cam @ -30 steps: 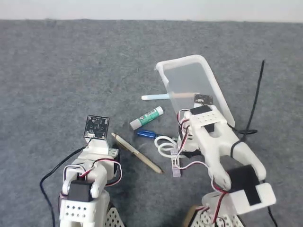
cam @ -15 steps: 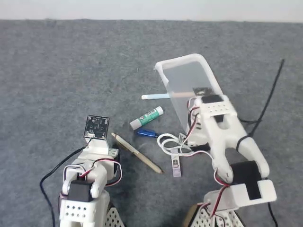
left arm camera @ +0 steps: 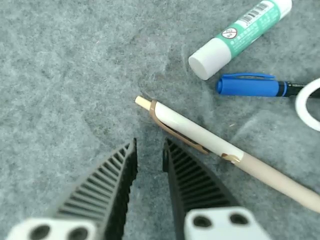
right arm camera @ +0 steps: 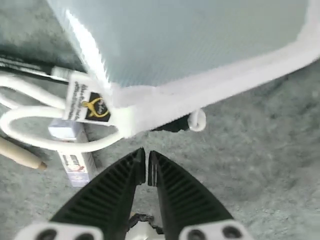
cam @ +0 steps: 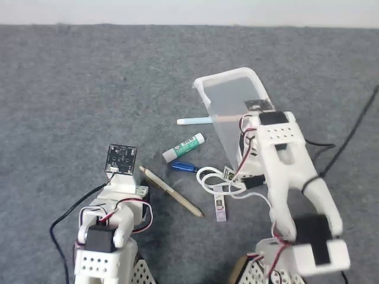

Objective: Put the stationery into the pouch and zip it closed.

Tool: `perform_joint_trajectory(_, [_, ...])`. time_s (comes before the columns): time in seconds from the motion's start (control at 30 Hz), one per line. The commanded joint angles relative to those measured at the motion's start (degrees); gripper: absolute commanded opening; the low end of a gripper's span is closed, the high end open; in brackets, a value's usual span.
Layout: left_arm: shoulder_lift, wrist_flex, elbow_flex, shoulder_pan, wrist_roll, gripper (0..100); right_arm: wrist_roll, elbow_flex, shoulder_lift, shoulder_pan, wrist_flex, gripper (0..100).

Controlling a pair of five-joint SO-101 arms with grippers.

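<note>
The translucent white pouch (cam: 237, 109) lies at the back right, and the right arm (cam: 278, 148) stands over its near edge. My right gripper (right arm camera: 146, 152) is shut and holds nothing, just short of the pouch (right arm camera: 200, 45) rim, beside the zipper pull (right arm camera: 197, 120). On the mat lie a blue-tipped pen (cam: 195, 120), a glue stick (cam: 183, 147), a blue pen (cam: 182, 167) and a beige pen (cam: 172, 190). My left gripper (left arm camera: 149, 145) is open by a narrow gap, empty, just short of the beige pen (left arm camera: 200, 135).
A white looped cable (cam: 210, 177) and a small flat tag (cam: 219, 208) lie by the pouch's near corner. The left arm (cam: 112, 225) stands at the front left. Grey mat stretches across the back and left. A black cable (cam: 349, 136) trails at the right.
The right arm has swung to the right and farther back along the pouch's near edge. The left arm and the stationery have not moved.
</note>
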Motion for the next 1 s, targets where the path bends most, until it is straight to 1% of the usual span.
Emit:
perform_joint_trajectory(0.0, [-1.1, 0.3, -0.7, -0.2, -0.1, 8, -4.0, 0.9, -8.0, 0.6, 0.6, 0.9])
perform_joint_trajectory(0.1, [-1.1, 0.3, -0.7, -0.2, -0.1, 8, -5.5, 1.9, -9.2, 0.4, 0.5, 1.4])
perform_joint_trajectory(0.13, [-1.1, 0.3, -0.7, -0.2, -0.1, 8, -5.6, 2.2, -9.2, 0.3, 0.4, 3.0])
perform_joint_trajectory(0.2, [-1.1, 0.3, -0.7, -0.2, -0.1, 8, -6.7, 2.6, -9.2, 0.5, -0.4, 8.6])
perform_joint_trajectory(0.27, [-1.1, 0.3, -0.7, -0.2, -0.1, 8, -9.8, 4.3, -9.2, 0.6, -2.0, 15.2])
perform_joint_trajectory(0.33, [-1.1, 0.3, -0.7, -0.2, -0.1, 8, -12.4, 6.9, -9.2, 0.3, -4.8, 19.7])
perform_joint_trajectory(0.53, [-1.1, 0.3, -0.7, -0.2, -0.1, 8, -13.5, 12.0, -9.2, -0.7, -14.5, 15.3])
perform_joint_trajectory(0.7, [-1.1, 0.3, -0.7, -0.2, -0.1, 8, -13.6, 12.0, -6.6, -0.5, -16.1, 15.2])
perform_joint_trajectory(0.8, [-1.1, 0.3, -0.7, -0.2, -0.1, 8, -13.8, 12.0, -2.9, -0.4, -19.0, 15.2])
perform_joint_trajectory(0.97, [-1.1, 0.3, -0.7, -0.2, -0.1, 8, -18.3, 11.9, 1.8, 1.0, -24.6, 15.2])
